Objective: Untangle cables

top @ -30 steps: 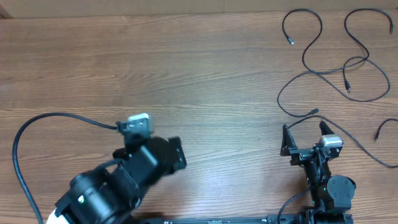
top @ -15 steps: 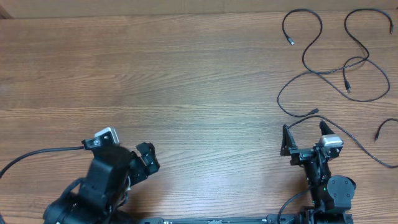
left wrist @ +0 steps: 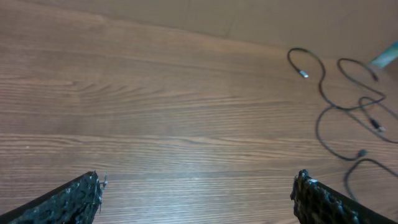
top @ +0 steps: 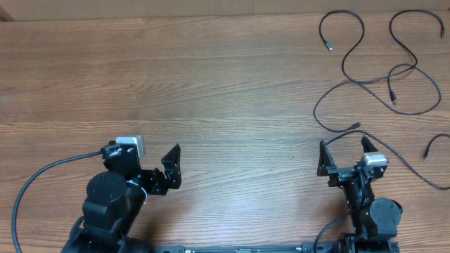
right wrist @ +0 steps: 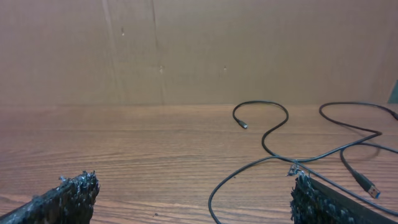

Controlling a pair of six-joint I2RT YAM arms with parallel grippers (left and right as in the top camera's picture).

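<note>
The cables [top: 365,83] lie in loose curves at the far right of the table [top: 211,84], spread from its far edge down toward the right gripper [top: 344,149]. Several strands cross one another near the middle of the bunch. Their small plug ends lie apart.

The right gripper is held well above the table at the near right with its jaws spread wide and nothing between them. It points toward the cables. One plug [top: 358,125] lies just ahead of its opening, slightly toward its right finger and not touching it. From that plug the strand curves away to the left and up into the bunch. Another strand [top: 411,169] runs diagonally just beside the gripper's right side. In the right wrist view the cables fill the right half of the scene, and one strand appears very close to the right fingertip [right wrist: 301,186]. It does not touch. A silver-tipped plug [right wrist: 244,125] lies further ahead, near the wall.

The left gripper [left wrist: 198,183] is at the near left, well apart from the cables. Its jaws are also spread wide and hold nothing. Only bare wood lies between its fingertips. In its wrist view the cables show far off at the upper right, blurred.
</note>
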